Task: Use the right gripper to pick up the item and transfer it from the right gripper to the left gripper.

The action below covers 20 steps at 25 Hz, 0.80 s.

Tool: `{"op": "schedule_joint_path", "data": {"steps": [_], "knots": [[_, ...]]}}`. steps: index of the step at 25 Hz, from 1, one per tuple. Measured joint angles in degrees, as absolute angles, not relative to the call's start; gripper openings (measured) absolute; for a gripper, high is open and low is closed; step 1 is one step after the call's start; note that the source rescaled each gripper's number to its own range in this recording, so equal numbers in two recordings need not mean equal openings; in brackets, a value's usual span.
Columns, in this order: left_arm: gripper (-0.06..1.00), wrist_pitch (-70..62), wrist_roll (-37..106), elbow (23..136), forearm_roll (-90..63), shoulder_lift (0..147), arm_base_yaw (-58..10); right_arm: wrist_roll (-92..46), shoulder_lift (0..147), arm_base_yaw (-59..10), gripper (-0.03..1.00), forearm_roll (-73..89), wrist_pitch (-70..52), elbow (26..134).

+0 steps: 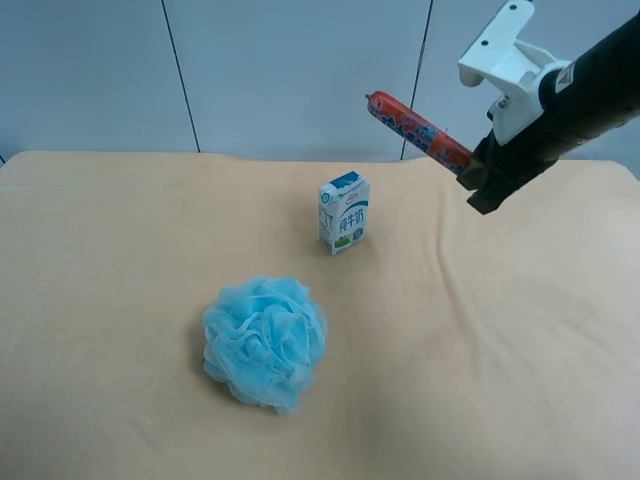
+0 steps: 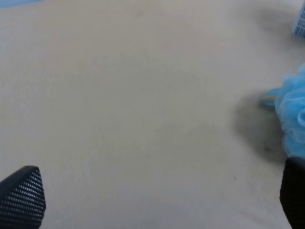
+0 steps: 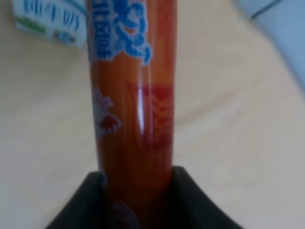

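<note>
The item, a slim red-orange stick point(image 1: 418, 129) with blue-white print, is held high in the air above the table. My right gripper point(image 1: 470, 172), on the black arm with the big white mount point(image 1: 503, 60), is shut on one end of it, and the free end points toward the exterior high view's upper left. The right wrist view shows the stick point(image 3: 133, 109) running out from between the black fingers point(image 3: 81, 210). My left gripper point(image 2: 152, 200) is open over bare cloth, with both fingertips point(image 2: 23, 195) at the frame's corners. It is out of the exterior high view.
A blue-white milk carton point(image 1: 344, 212) stands upright mid-table, below the held stick; its edge shows in the right wrist view point(image 3: 50, 21). A light-blue mesh bath pouf point(image 1: 265, 340) lies nearer the front, also showing in the left wrist view point(image 2: 291, 114). A beige cloth point(image 1: 120, 300) covers the table.
</note>
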<state>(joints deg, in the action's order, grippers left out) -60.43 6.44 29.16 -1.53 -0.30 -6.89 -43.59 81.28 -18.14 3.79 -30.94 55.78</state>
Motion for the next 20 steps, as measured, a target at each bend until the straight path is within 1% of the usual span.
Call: {"op": "schedule_joint_path", "data": {"steps": [7,15,20], "knots": [[1.0,-60.4,6.4,29.2,-1.5,-0.3,-6.9,-62.3,84.7,-18.1,0.0,16.7,-31.5,58.5],[1.0,-60.4,6.4,29.2,-1.5,-0.3,-6.9,-86.2,87.3,-18.1,0.0,43.0,-30.3,58.5],[1.0,-60.4,6.4,29.2,-1.5,-0.3,-6.9,-100.6,88.6,-18.1,0.0,59.8,-34.2,58.7]]}}
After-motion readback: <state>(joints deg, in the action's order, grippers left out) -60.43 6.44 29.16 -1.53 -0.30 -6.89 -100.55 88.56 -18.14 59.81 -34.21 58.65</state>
